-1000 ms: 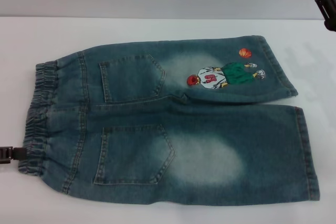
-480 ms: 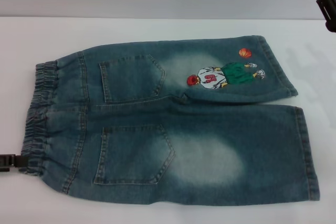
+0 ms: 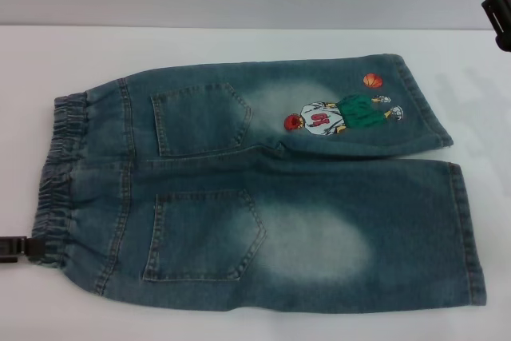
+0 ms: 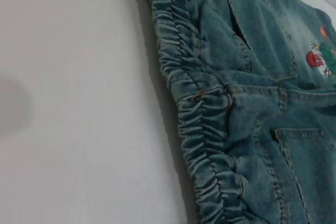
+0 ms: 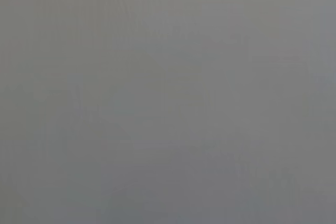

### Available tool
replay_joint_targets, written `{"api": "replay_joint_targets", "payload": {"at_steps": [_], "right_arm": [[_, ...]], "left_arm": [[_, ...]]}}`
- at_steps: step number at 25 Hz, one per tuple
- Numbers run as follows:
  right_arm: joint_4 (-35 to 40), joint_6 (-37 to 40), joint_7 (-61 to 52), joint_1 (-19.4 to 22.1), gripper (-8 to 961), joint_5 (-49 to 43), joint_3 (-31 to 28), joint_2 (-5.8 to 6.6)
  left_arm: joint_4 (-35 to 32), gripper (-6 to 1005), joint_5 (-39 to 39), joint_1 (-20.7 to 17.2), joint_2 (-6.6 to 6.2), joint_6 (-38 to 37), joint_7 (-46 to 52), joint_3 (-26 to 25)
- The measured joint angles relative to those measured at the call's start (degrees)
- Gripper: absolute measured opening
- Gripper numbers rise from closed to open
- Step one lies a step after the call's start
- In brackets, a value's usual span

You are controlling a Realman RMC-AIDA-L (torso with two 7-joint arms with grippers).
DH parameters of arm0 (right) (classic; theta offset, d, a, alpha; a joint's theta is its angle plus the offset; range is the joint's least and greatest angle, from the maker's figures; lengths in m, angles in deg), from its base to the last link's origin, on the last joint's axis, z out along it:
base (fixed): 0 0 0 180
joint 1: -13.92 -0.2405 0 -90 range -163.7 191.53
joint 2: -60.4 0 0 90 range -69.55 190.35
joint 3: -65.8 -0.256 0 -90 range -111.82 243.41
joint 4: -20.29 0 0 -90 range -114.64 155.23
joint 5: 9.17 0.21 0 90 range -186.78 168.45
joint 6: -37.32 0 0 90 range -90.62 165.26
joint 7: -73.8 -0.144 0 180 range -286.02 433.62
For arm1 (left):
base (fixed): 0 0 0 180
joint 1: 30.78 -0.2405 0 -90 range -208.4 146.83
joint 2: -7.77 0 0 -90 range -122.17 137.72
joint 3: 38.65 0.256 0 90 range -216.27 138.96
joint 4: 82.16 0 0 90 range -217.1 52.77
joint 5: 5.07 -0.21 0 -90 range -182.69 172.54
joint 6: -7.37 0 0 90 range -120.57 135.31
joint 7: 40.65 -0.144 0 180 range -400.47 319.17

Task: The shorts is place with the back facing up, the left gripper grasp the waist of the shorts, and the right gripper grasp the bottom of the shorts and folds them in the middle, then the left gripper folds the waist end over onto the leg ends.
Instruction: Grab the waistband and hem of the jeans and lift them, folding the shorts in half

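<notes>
Jaws of both grippers cannot be read. On the white desk [image 3: 239,41] the faded blue-green denim shorts [image 3: 263,189] lie flat, back up, puckered elastic waist [image 3: 57,173] leftward. Black slim left gripper [image 3: 17,247] touches the waist's near corner; black blocky right gripper [image 3: 497,7] hangs far right, well apart.

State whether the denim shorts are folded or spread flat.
Spread flat: the shorts show both back pockets, the elastic waistband and both leg hems uncovered.

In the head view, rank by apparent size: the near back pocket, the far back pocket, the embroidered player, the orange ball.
Largest to smallest:
1. Near back pocket
2. Far back pocket, though being nearer the camera may inflate the first
3. Embroidered player
4. Orange ball
</notes>
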Motion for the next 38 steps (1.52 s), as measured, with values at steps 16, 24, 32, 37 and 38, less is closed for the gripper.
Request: {"api": "replay_joint_targets", "payload": {"at_steps": [16, 24, 32, 37, 38], "right_arm": [[-0.1, -0.5, -0.2, 0.0, 567, 0.0, -0.1, 0.00], [-0.1, -0.8, -0.2, 0.0, 567, 0.3, -0.1, 0.00], [-0.1, -1.5, -0.2, -0.1, 568, 0.4, -0.2, 0.00], [-0.1, -1.5, -0.2, -0.1, 568, 0.4, -0.3, 0.01], [-0.1, -1.5, -0.2, -0.1, 568, 0.4, -0.3, 0.01]], "left_arm": [[-0.4, 830, 0.0, 0.7, 0.77, -0.5, 0.0, -0.1], [-0.1, 829, 0.0, 1.9, 0.76, -0.6, 0.0, -0.1], [0.0, 828, 0.0, 3.3, 0.63, -0.6, 0.5, -0.1], [0.1, 828, 0.0, 3.6, 0.43, -0.6, 0.9, 0.3], [0.1, 828, 0.0, 3.6, 0.43, -0.6, 0.9, 0.3]]}}
